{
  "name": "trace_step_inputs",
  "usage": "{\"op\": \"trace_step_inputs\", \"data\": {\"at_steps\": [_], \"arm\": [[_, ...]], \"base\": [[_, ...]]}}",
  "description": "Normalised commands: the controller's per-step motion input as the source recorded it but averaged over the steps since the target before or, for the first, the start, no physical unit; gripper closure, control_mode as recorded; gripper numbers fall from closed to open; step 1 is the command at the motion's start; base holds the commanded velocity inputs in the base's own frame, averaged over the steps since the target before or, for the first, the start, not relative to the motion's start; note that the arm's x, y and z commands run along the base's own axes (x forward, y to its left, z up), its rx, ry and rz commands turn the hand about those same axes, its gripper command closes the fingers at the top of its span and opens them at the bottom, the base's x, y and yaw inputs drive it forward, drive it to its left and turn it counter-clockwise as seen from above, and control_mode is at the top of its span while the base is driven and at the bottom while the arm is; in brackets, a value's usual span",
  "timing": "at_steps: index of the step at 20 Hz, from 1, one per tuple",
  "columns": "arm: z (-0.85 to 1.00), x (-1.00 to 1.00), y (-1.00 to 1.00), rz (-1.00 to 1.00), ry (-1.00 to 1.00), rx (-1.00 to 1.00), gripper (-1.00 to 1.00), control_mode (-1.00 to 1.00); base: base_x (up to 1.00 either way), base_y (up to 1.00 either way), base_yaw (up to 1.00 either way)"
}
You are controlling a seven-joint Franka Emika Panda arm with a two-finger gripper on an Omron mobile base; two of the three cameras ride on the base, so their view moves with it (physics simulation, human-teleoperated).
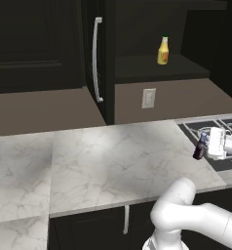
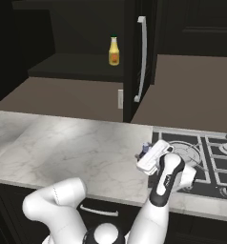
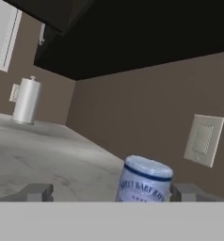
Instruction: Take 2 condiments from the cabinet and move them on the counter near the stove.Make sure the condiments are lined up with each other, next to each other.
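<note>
1. Two condiments were visible: one dark bottle (image 1: 200,149) stood on the counter (image 1: 118,156) at the edge of the stove (image 1: 205,128).
2. One yellow bottle (image 1: 163,50) stood on the shelf of the open cabinet (image 1: 152,63).
3. One gripper (image 3: 107,192) had its fingers spread wide either side of the dark bottle, not pinching it.
4. One silver canister (image 3: 27,100) stood far along the counter.
5. One wall outlet (image 1: 148,98) sat below the shelf.
</note>
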Motion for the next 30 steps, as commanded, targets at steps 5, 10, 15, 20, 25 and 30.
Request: {"op": "trace_step_inputs", "data": {"at_steps": [5, 10, 15, 20, 25, 30], "arm": [[0.06, 0.02, -0.2, 0.0, -0.08, 0.0, -1.0, -1.0], [0.05, 0.03, -0.22, 0.0, -0.09, 0.0, -1.0, -1.0], [0.01, 0.0, -0.28, 0.0, -0.04, 0.0, -1.0, -1.0], [0.03, -0.19, -0.22, -0.01, 0.0, 0.0, -1.0, -1.0], [0.21, -0.49, -0.05, -0.06, 0.0, 0.0, -1.0, -1.0], [0.32, -0.59, 0.0, -0.09, 0.0, 0.0, -1.0, -1.0]], "base": [[0.0, 0.0, 0.0], [0.0, 0.0, 0.0], [0.0, 0.0, 0.0], [0.0, 0.0, 0.0], [0.0, 0.0, 0.0], [0.0, 0.0, 0.0]]}}
